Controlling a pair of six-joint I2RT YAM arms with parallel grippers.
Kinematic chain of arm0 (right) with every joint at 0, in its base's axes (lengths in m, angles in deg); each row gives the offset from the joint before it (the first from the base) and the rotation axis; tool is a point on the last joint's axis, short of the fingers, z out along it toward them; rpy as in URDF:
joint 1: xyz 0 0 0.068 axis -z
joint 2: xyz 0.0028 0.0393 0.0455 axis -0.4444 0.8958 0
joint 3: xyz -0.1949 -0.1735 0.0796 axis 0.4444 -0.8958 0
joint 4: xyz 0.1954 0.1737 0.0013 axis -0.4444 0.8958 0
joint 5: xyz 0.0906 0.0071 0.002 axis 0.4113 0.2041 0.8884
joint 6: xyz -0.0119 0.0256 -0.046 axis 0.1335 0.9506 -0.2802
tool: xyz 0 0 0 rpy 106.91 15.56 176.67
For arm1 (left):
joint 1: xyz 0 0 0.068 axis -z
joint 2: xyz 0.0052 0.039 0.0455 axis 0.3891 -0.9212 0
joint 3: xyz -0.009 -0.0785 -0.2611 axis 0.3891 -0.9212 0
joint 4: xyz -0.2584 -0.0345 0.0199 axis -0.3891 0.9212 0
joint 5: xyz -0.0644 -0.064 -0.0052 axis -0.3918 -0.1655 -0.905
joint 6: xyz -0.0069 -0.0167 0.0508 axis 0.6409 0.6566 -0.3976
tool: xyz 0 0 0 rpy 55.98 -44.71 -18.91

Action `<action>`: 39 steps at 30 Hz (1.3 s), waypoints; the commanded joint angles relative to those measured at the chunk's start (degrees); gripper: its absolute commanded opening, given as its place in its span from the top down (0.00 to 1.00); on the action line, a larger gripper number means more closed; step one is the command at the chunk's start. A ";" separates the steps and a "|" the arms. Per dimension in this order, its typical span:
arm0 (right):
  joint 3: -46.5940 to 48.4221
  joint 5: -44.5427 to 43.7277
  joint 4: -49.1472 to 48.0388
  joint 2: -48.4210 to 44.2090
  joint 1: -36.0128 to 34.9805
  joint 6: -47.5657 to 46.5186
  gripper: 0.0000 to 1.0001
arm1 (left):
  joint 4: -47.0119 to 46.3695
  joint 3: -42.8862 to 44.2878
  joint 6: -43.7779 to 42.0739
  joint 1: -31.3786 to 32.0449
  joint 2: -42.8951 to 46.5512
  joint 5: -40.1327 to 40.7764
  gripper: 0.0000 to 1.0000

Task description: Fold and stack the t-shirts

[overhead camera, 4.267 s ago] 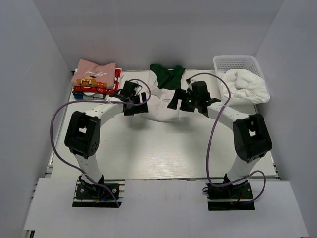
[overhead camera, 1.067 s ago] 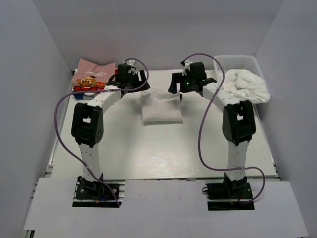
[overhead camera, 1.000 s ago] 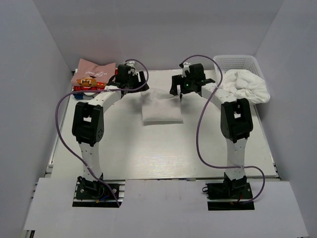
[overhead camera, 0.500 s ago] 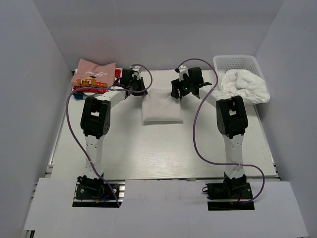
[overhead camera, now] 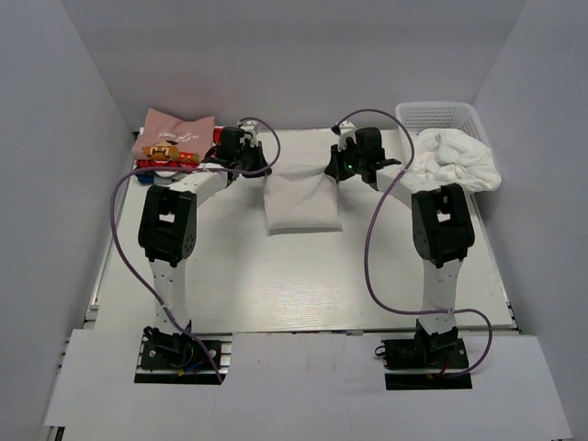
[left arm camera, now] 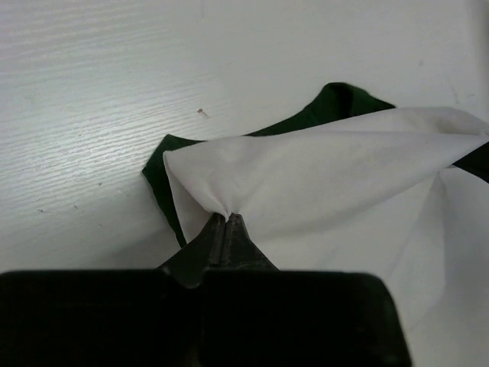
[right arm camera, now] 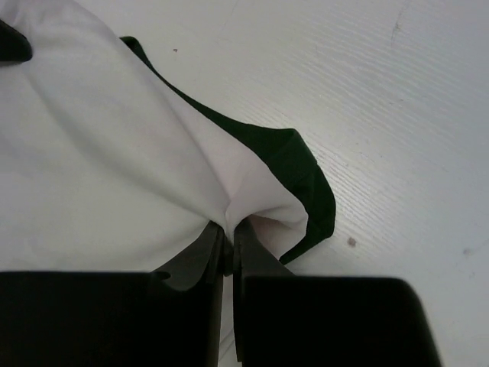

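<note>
An off-white t-shirt [overhead camera: 300, 204] lies folded into a rectangle in the middle of the table, plain side up. Dark green cloth [left arm camera: 344, 103] [right arm camera: 294, 164] peeks out under its far edge in both wrist views. My left gripper [overhead camera: 260, 168] [left arm camera: 227, 218] is shut on the shirt's far left corner [left arm camera: 229, 183]. At the far right corner [right arm camera: 252, 195], my right gripper [overhead camera: 335, 168] [right arm camera: 231, 227] pinches the white fabric. A stack of small folded shirts, pink [overhead camera: 175, 133] on top with red [overhead camera: 152, 166] beneath, rests at the back left.
A white plastic basket [overhead camera: 439, 118] at the back right holds a crumpled white garment [overhead camera: 457, 158]. Grey walls enclose the table on three sides. Purple cables loop from both arms.
Both grippers closed from wide open onto the shirt's far corners. The arms shifted toward the back of the table; the shirt stayed flat.
</note>
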 commanded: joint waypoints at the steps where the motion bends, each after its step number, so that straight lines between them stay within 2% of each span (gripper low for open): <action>1: -3.30 -4.05 -3.61 -8.57 0.15 2.70 1.00 | -3.42 -1.71 -1.37 0.40 8.84 -0.43 1.00; 6: -1.66 -9.41 -0.03 -4.47 0.50 2.78 1.00 | -3.42 1.01 -1.37 0.40 6.03 0.36 1.00; 11: 2.84 -13.90 2.01 1.34 1.64 11.11 1.00 | -4.21 7.06 -0.68 0.40 -3.88 -1.05 1.00; 14: 5.04 -20.82 3.07 4.59 2.79 14.99 1.00 | -3.52 12.32 -0.67 0.40 -8.90 -1.05 1.00; 17: 6.44 -24.98 5.44 7.49 3.66 14.91 1.00 | -3.51 16.03 -0.67 -0.12 -14.09 -3.06 0.93; 22: 6.54 -21.65 5.45 9.70 5.07 15.17 0.99 | -1.67 20.34 -1.29 -0.12 -17.88 -2.54 0.78; 23: 6.71 -21.30 5.62 9.70 5.25 15.26 0.90 | -0.54 21.57 -1.29 -0.12 -18.67 -2.54 0.61; 24: 7.06 -19.73 5.97 9.44 5.25 15.18 0.87 | 0.17 21.58 -1.29 -0.12 -18.67 -2.54 0.61; 25: 7.50 -19.19 6.67 8.83 5.34 14.74 0.83 | 0.70 22.10 -1.29 -0.12 -18.67 -2.54 0.33; 26: 7.50 -18.92 7.11 7.60 5.34 14.65 0.77 | 0.71 22.11 -1.29 -0.12 -17.54 -1.93 0.16; 27: 7.59 -16.83 7.37 6.89 5.08 13.61 0.58 | 1.40 22.11 -1.29 -0.12 -15.44 -0.53 0.01; 28: 7.42 -16.29 7.46 4.80 5.34 13.51 0.44 | 1.41 21.50 -1.29 -0.12 -14.29 0.18 0.01; 29: 7.33 -14.63 8.25 2.69 5.25 13.42 0.11 | 2.37 21.49 -1.29 -0.65 -13.06 1.05 0.01; 34: 2.59 -13.74 8.17 -10.05 4.72 17.01 0.10 | 9.49 23.26 -0.15 0.04 -4.63 8.08 0.01; 37: -4.44 -10.24 3.88 -15.34 4.46 20.09 0.10 | 7.93 16.78 1.34 0.75 2.49 3.90 0.01; 39: -7.61 -6.47 0.36 -16.85 4.20 21.15 0.10 | 6.17 10.99 3.54 1.28 5.74 -4.51 0.01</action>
